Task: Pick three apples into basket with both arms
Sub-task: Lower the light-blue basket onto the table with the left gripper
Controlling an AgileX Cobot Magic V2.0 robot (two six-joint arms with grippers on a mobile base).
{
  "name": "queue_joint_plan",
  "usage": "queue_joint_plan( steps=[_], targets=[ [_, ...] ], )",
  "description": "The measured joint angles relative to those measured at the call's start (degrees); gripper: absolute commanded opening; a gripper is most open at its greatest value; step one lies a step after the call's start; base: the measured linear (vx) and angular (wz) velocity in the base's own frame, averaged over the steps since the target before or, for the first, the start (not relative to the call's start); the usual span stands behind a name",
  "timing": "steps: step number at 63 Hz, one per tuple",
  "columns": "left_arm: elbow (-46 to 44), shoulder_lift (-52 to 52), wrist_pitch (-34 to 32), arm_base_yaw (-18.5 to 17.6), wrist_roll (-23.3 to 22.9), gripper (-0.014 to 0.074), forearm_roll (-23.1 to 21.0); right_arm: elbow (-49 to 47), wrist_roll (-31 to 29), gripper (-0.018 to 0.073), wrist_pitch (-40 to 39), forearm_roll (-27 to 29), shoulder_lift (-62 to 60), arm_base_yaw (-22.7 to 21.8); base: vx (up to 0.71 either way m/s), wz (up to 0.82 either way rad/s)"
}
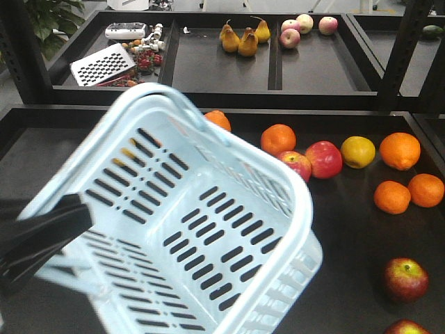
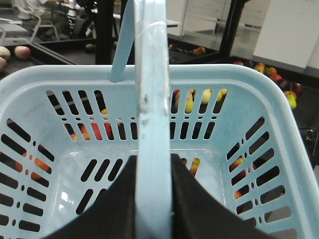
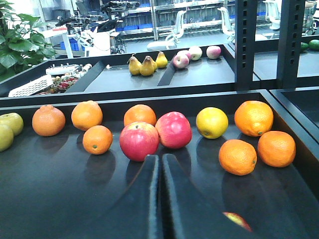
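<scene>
Pale blue-white plastic fills most of my view. The rectangular slotted basket (image 1: 201, 229) with its rounded rim hangs tilted over the left front part of the glossy black counter with a raised rim (image 1: 348, 278). My left gripper (image 2: 152, 164) is clamped on the basket's flat, scuffed hinged handle (image 2: 152, 99), with a matte black finger (image 2: 114, 204) on either side of the strap. The basket's slotted floor is bare. Bits of orange, red and yellow fruit show through the long slots in its walls.

My right gripper (image 3: 160, 162) hangs low over the counter. Its two smooth black fingers are pressed almost together, with only a thin slit between them and nothing in it. Just beyond its tips sit two brighter pink-red round apples (image 3: 138, 141), side by side. A smooth yellow round fruit (image 3: 212, 122) lies to their right, and dimpled oranges (image 3: 253, 118) are spread around them.

Two round, dark maroon-red apples (image 1: 405, 278) with a waxy shine lie near the counter's right front corner, well apart from the basket. The nearer one is cut by the lower edge of the front view. A red-yellow sliver of fruit shows beside my right finger in the wrist view, but I cannot tell which apple it is.
</scene>
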Motion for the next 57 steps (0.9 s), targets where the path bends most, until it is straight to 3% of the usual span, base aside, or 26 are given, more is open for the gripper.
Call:
queue_joint_plan(
  steps=[27,44,57],
  targets=[
    [-22.1,35.3,-11.2,0.0,11.9,-0.0006,0.0,0.0,0.0,-0.0004,0.0,0.0,0.0,0.0,0.00,0.00],
    [-35.8,54.8,-20.0,0.0,15.6,-0.0006,0.0,0.0,0.0,-0.0004,0.0,0.0,0.0,0.0,0.00,0.00],
    [-42.4,64.4,-22.1,0.0,17.8,-0.0006,0.0,0.0,0.0,-0.0004,0.0,0.0,0.0,0.0,0.00,0.00]
  ],
)
